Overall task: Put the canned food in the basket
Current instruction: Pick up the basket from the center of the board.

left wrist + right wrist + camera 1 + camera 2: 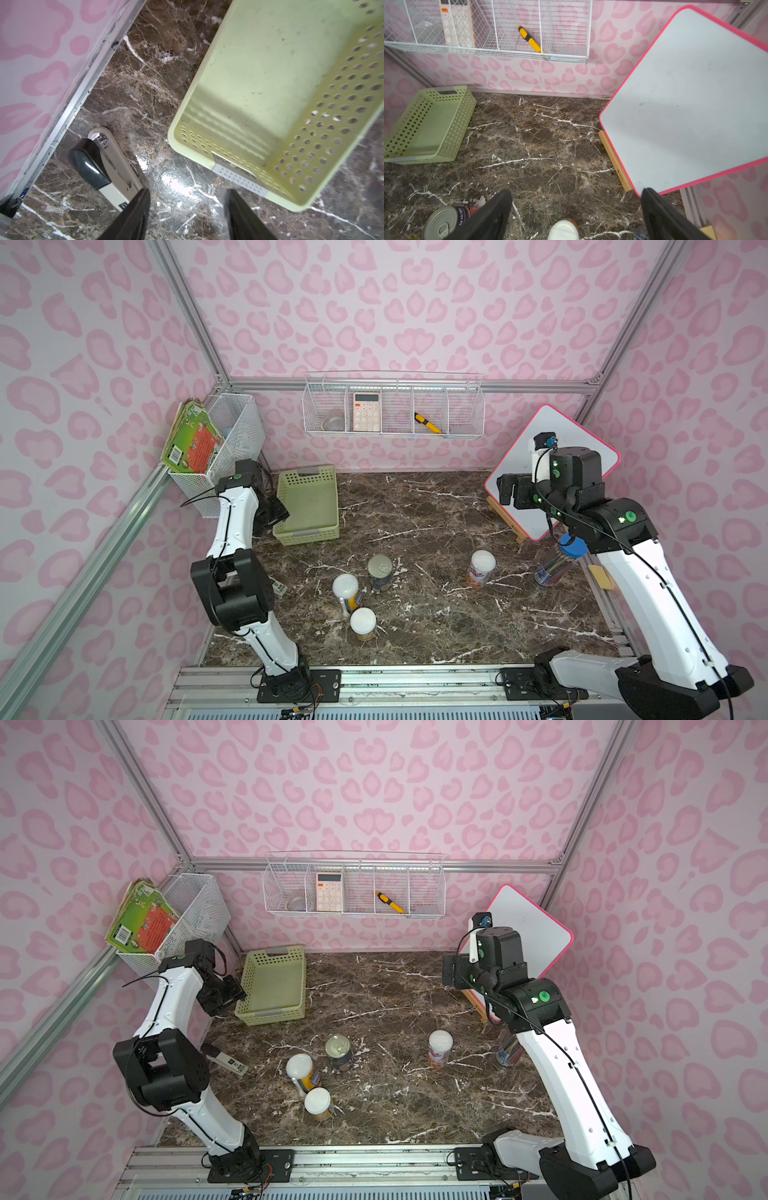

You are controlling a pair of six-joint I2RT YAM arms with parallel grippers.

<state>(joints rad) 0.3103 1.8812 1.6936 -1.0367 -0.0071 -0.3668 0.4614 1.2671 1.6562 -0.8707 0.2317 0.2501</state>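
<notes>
The dark marble table carries the pale green basket at its far left corner, and the basket is empty. The left claw hangs just beside the basket's near left corner, its fingers partly apart with only bare table between them, gripping nothing. The right claw is raised well to the right of the basket, spread wide and holding nothing. All four cans stand upright on the table outside the basket, on its near side and well apart from both claws. The dark can is closest to the basket. The yellow-labelled can stands just beside it, with the third can nearer the robot. The red-labelled can stands farther right. A stapler lies near the basket's left corner, close to the left claw.
</notes>
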